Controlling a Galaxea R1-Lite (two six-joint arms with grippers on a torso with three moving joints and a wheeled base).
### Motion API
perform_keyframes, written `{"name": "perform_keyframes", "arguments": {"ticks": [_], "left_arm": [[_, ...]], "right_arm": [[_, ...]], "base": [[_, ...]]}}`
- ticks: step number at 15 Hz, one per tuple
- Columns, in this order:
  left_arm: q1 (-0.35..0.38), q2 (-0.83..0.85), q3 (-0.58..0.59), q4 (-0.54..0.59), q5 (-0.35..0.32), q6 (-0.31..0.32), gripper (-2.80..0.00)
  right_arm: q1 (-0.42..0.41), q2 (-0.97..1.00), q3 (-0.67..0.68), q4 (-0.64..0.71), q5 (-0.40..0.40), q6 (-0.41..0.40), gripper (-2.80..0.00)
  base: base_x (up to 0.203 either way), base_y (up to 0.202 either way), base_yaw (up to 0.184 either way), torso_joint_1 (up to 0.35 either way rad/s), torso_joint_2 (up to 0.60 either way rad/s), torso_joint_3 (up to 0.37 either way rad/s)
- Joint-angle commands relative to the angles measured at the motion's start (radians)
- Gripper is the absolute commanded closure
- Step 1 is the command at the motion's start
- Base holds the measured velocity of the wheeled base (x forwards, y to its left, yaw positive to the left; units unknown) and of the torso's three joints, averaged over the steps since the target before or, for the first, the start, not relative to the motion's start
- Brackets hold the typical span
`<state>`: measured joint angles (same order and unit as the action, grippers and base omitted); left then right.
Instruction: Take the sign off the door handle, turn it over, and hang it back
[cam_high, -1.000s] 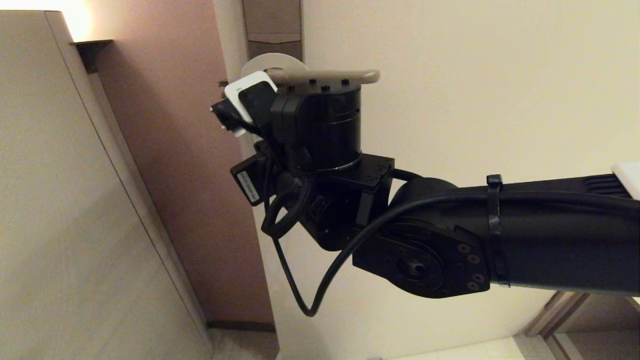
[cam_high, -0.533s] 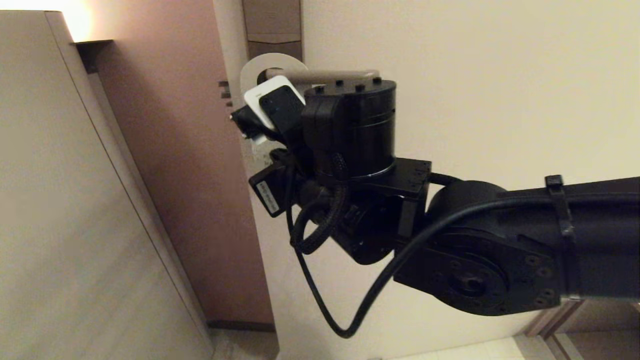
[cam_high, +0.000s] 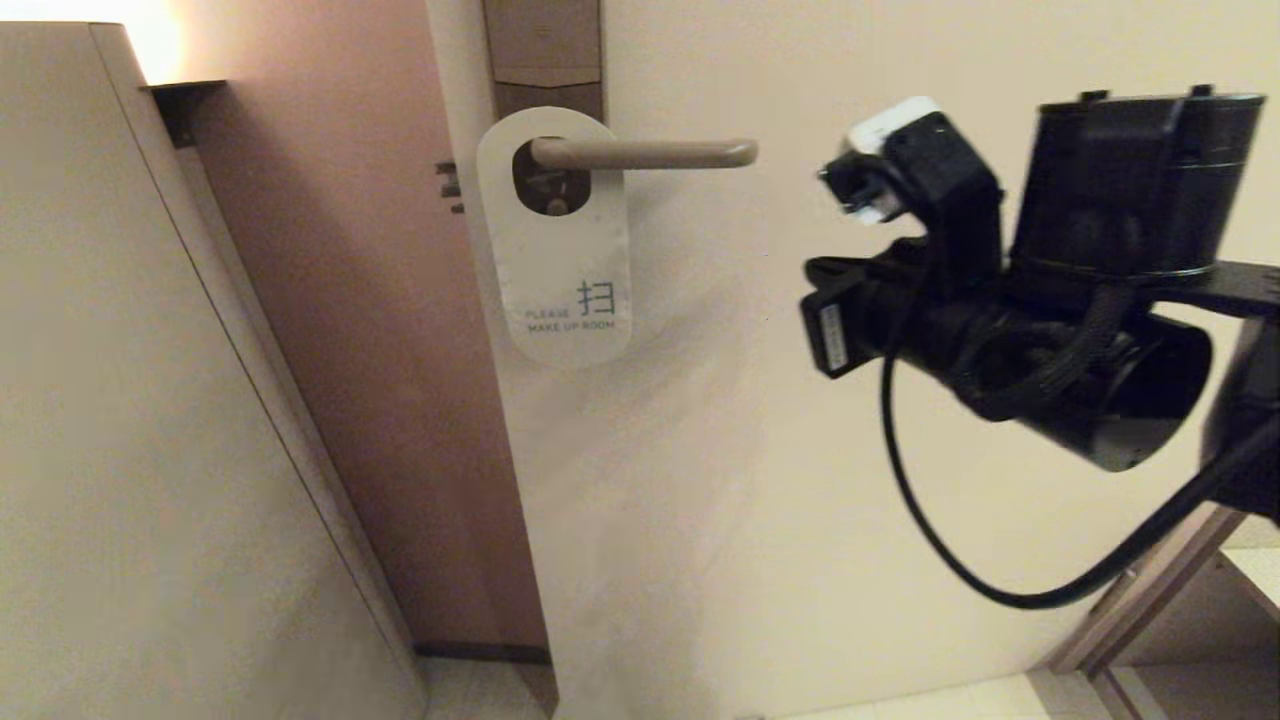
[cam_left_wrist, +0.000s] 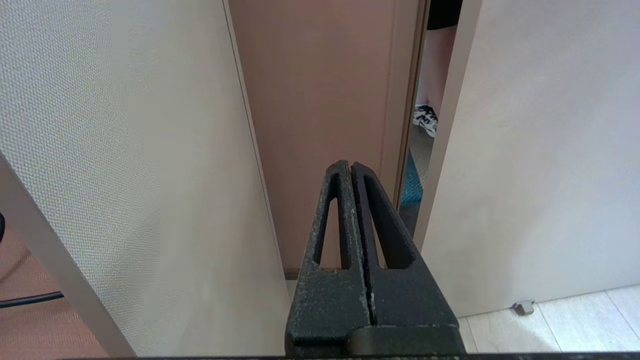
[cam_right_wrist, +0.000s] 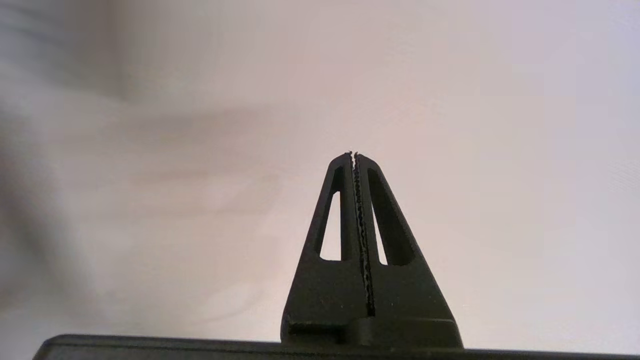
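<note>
Sign (cam_high: 556, 240) hangs on the door handle (cam_high: 645, 153), oval hole threaded over the lever close to the backplate (cam_high: 544, 55); off-white "PLEASE MAKE UP ROOM" face is out, card lies flat against the door (cam_high: 900, 420).

Right gripper (cam_right_wrist: 355, 156): fingers pressed together, nothing in them, facing bare door panel. In the head view the right arm sits to the right of the lever tip, apart from the sign. Left gripper (cam_left_wrist: 350, 167): also closed and empty, parked low, pointing at the gap by the door edge (someone's shoe (cam_left_wrist: 425, 119) visible through it).

Handling guess: thin flat card, light, somewhat stiff but will flex, probably slick-coated. Little to grab face-on since it lies against the door. Best hold looks like the lower rounded end or a long side edge, pinched across its thickness, with the fingers opened first. Holding low leaves the hole free to slide along the lever. Risk: card swings or twists on the lever when nudged, or slips in a shallow pinch.
</note>
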<state>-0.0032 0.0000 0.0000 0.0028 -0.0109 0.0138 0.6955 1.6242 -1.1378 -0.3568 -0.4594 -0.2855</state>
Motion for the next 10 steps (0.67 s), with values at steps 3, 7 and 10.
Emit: {"name": "perform_keyframes", "arguments": {"ticks": [3,7,10], "left_arm": [[0.000,0.001,0.000,0.000,0.000,0.000,0.00],[0.000,0.001,0.000,0.000,0.000,0.001,0.00],[0.000,0.000,0.000,0.000,0.000,0.000,0.00]], "right_arm": [[-0.240,-0.241,0.190,-0.003,0.009,-0.023,0.00],[-0.359,-0.420,0.423,-0.002,0.047,-0.015,0.00],[-0.408,-0.558,0.598,-0.002,0.110,0.013,0.00]], "base": [[0.000,0.000,0.000,0.000,0.00,0.000],[0.000,0.000,0.000,0.000,0.00,0.000],[0.000,0.000,0.000,0.000,0.00,0.000]]}}
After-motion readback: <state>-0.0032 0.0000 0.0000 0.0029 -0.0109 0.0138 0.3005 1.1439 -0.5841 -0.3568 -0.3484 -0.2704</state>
